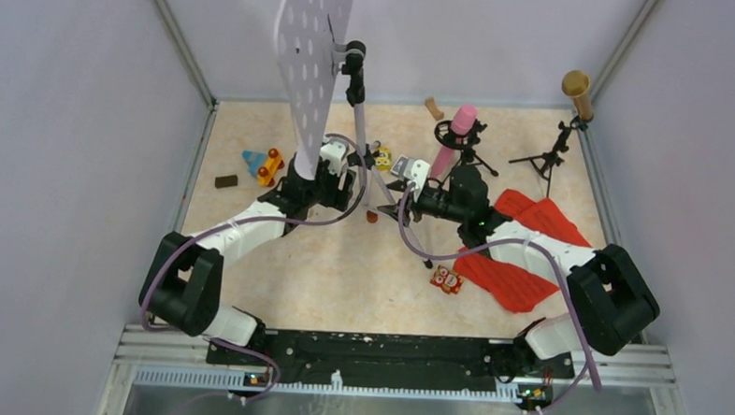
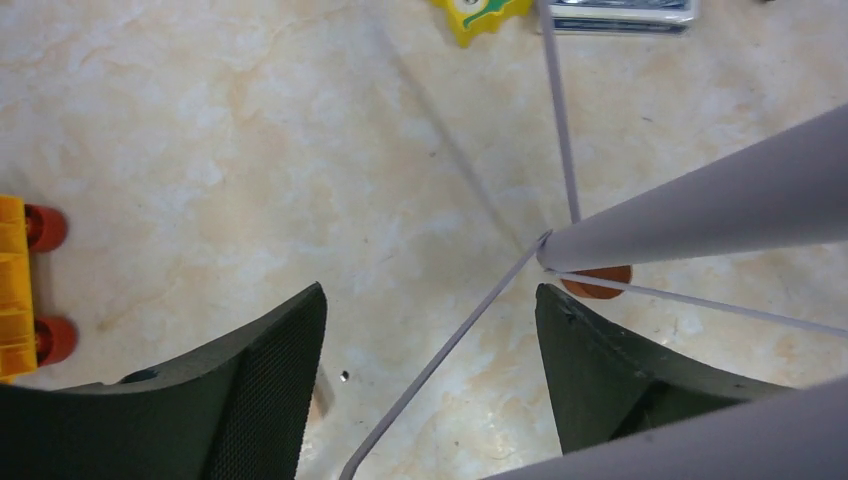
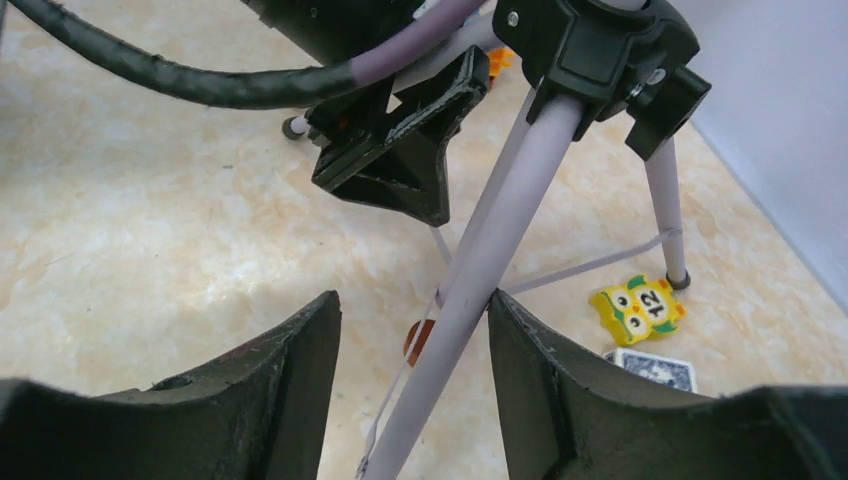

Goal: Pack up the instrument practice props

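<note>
Top view: grey punched tray cut off by upper edge. Red pages partly under right arm. Small dark block on counter: too small to ID. Left wrist view: yellow toy & card deck cropped at top edge. Orange disc mostly behind pole.

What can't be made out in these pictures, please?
Top view: grey perforated tray, top cut by the frame edge.
Top view: red pages, partly under right arm.
Left wrist view: orange disc, mostly behind stand pole.
Right wrist view: card deck, half behind a finger.
</note>
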Robot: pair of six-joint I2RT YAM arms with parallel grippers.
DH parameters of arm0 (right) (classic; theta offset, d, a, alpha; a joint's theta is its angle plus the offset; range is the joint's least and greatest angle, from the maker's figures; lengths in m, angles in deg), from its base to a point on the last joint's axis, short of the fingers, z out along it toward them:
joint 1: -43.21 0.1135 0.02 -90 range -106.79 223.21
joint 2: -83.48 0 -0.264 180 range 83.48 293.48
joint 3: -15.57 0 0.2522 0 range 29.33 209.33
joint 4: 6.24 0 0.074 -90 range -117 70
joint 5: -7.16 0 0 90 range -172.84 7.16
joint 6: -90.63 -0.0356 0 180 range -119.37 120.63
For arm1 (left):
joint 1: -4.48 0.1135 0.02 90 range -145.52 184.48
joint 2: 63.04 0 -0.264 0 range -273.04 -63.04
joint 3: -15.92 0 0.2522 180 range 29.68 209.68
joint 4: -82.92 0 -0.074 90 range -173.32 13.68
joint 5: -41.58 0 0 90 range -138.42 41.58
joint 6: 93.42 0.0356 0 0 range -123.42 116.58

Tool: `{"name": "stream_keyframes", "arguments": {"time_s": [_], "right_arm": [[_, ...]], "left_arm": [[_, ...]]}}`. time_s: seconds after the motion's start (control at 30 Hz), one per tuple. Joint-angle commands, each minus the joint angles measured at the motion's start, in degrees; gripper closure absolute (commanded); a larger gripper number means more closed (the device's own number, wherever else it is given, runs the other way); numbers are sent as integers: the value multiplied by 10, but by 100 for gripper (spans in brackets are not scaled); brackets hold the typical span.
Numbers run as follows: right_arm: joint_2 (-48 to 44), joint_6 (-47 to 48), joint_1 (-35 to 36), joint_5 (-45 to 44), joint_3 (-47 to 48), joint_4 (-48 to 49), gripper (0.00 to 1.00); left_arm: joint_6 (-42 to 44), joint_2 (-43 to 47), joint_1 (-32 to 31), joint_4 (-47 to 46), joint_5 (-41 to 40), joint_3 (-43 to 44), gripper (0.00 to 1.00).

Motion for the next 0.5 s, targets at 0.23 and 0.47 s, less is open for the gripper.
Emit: {"name": "stream_keyframes", "arguments": {"time_s": [0.23,0.47], "right_arm": [[-42,-34,103,19,-52,21,49],[-24,-55,193,-58,-55,69,49]], "left_arm": [[2,-76,43,-51,-32,71,17],[31,-121,43,-42,31,124,14]]}}
